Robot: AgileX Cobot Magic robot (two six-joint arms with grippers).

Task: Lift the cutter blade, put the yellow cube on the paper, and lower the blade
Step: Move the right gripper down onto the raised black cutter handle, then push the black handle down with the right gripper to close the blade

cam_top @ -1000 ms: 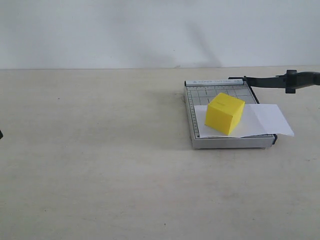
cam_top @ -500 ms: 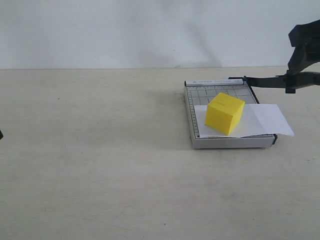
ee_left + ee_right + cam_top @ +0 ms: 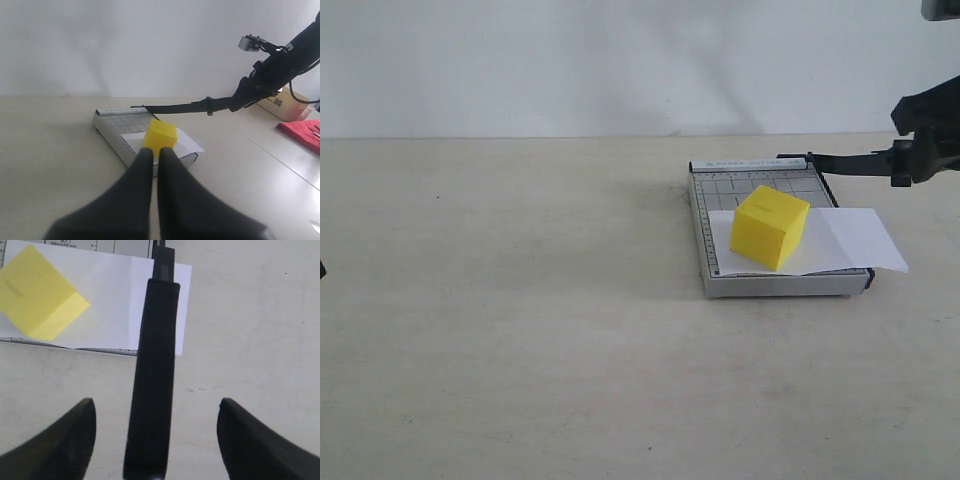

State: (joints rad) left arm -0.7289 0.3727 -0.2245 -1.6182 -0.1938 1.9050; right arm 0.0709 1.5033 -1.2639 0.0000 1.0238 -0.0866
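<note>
A pale beige tabletop (image 3: 520, 350) meets a plain white wall. Right of centre in the exterior view sits a small grey gridded trimmer board (image 3: 780, 283). A white rectangular paper sheet (image 3: 860, 240) lies across it, and the bright yellow solid cube (image 3: 770, 228) rests on the paper. The long black cutter blade (image 3: 850, 162) is lifted off the board and reaches towards the right edge. The right gripper (image 3: 156, 402) is spread wide, with gaps between its fingers and the blade's handle. The left gripper (image 3: 156, 150) is pinched together, empty.

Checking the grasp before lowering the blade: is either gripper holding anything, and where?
Nothing is held. The right gripper straddles the handle end of the cutter blade, fingers open with gaps on both sides. The left gripper is shut and empty.
</note>
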